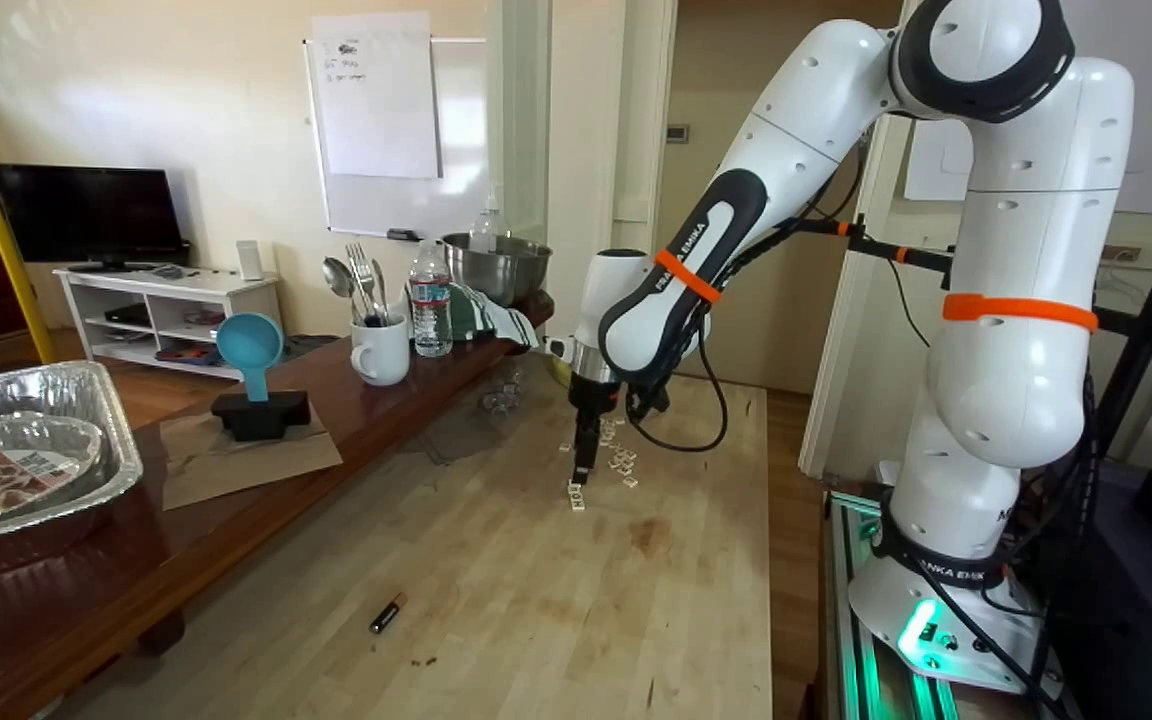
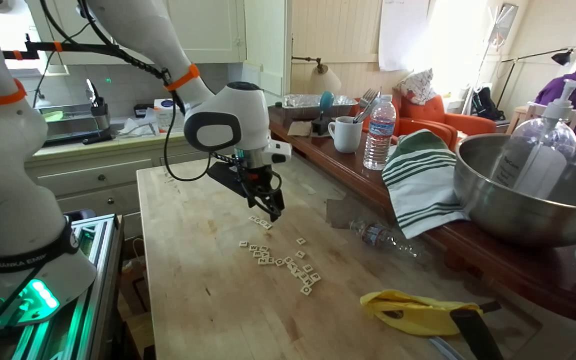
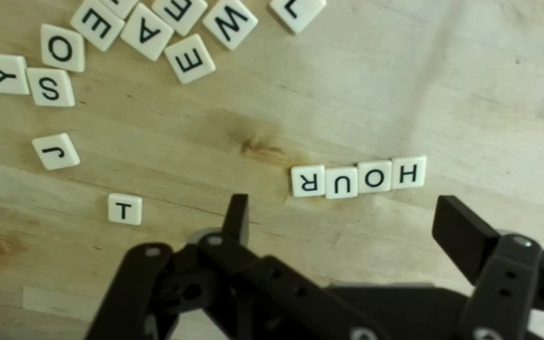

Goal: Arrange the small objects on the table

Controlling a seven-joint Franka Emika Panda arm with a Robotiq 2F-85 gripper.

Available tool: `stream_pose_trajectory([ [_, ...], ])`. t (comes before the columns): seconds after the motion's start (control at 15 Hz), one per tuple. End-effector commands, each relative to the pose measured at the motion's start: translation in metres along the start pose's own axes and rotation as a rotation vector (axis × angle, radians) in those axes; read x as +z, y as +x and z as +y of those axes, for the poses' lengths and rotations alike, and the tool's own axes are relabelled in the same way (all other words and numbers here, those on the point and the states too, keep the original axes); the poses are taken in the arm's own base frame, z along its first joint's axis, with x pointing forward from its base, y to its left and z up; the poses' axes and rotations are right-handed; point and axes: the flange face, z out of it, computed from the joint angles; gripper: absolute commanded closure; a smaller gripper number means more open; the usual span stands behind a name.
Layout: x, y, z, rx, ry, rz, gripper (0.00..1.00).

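The small objects are whitish letter tiles on the tan wooden table point(image 1: 516, 580). A short, slightly uneven row of touching tiles spells HOUR point(image 3: 358, 178) in the wrist view; it also shows in an exterior view point(image 2: 260, 222). A loose T tile point(image 3: 125, 209) and J tile point(image 3: 56, 151) lie left of the row. A looser cluster, with an S tile point(image 3: 51, 88) and an A tile point(image 3: 147, 32), lies at the upper left, partly cut off. My gripper point(image 3: 342, 200) is open and empty above the table, its fingers wider apart than the HOUR row. It shows low near the row point(image 2: 264, 211).
A yellow pouch point(image 2: 413, 312) and a clear plastic bottle point(image 2: 383, 237) lie on the table. A battery point(image 1: 388, 612) lies further along. A raised dark wooden ledge point(image 1: 366, 410) edges the table, bearing a mug point(image 1: 380, 352), a water bottle point(image 1: 430, 305) and a steel bowl point(image 2: 528, 215).
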Motion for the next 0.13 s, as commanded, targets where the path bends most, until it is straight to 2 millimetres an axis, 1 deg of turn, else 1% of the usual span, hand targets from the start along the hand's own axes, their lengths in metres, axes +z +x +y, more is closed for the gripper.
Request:
stream_pose_trajectory([
  [0.0, 0.0006, -0.0018, -0.0122, -0.013, 0.033, -0.033, 0.00],
  [0.07, 0.0013, 0.0010, -0.0056, -0.009, 0.010, -0.015, 0.01],
])
